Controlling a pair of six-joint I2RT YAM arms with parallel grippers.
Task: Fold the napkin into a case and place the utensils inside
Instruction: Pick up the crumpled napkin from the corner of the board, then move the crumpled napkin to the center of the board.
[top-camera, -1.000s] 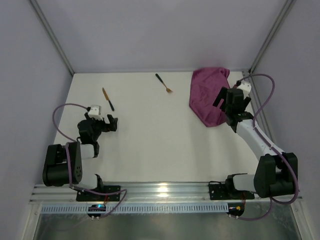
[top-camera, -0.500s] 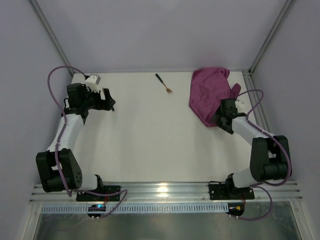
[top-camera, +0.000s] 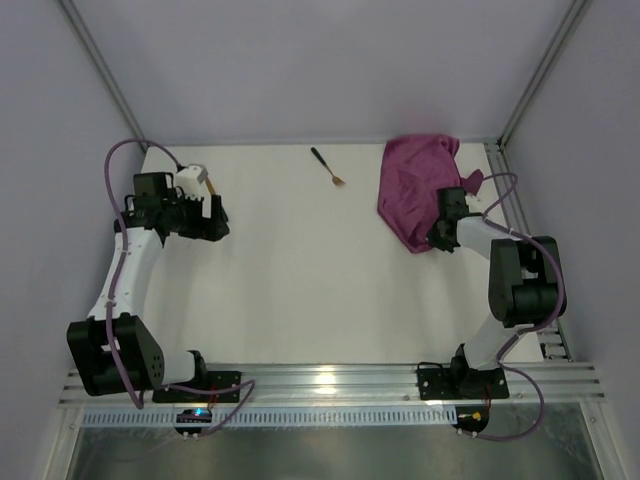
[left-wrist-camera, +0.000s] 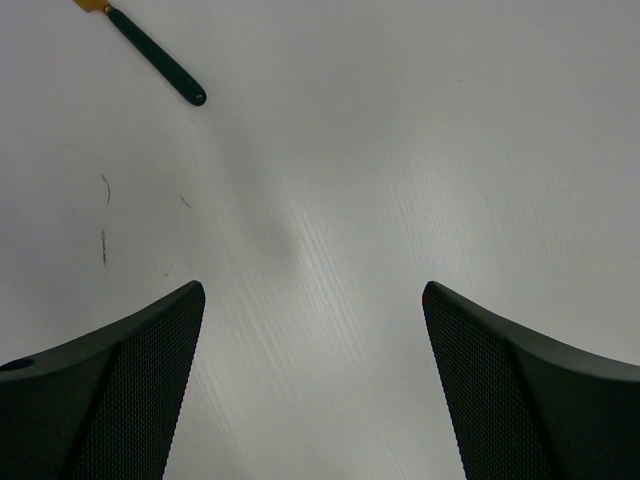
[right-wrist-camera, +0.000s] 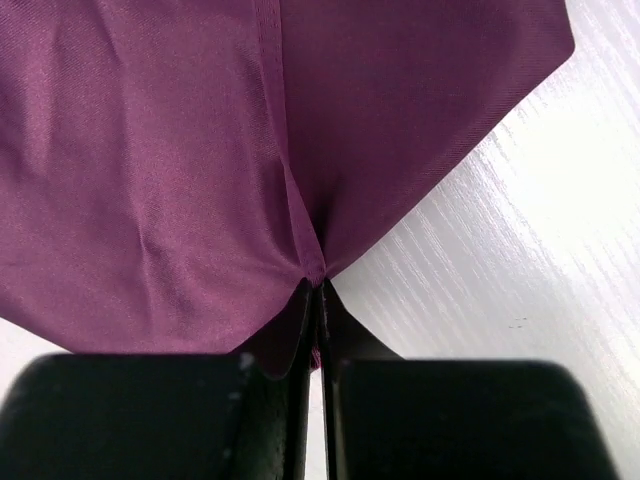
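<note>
Napkin (top-camera: 412, 190) — magenta, rumpled (hem seam visible) — pinched at its edge by right gripper (right-wrist-camera: 318, 287); left gripper (left-wrist-camera: 312, 292) spread wide.

White table (top-camera: 320, 300), pale lilac walls (top-camera: 300, 60) — plain, grey metal corner posts (top-camera: 103, 75), aluminium rail (top-camera: 330, 381) along near edge

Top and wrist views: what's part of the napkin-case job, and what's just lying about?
Job: napkin, pinched by the right end effector; fork; knife.
Not job (fixtures): table; front rail.
</note>
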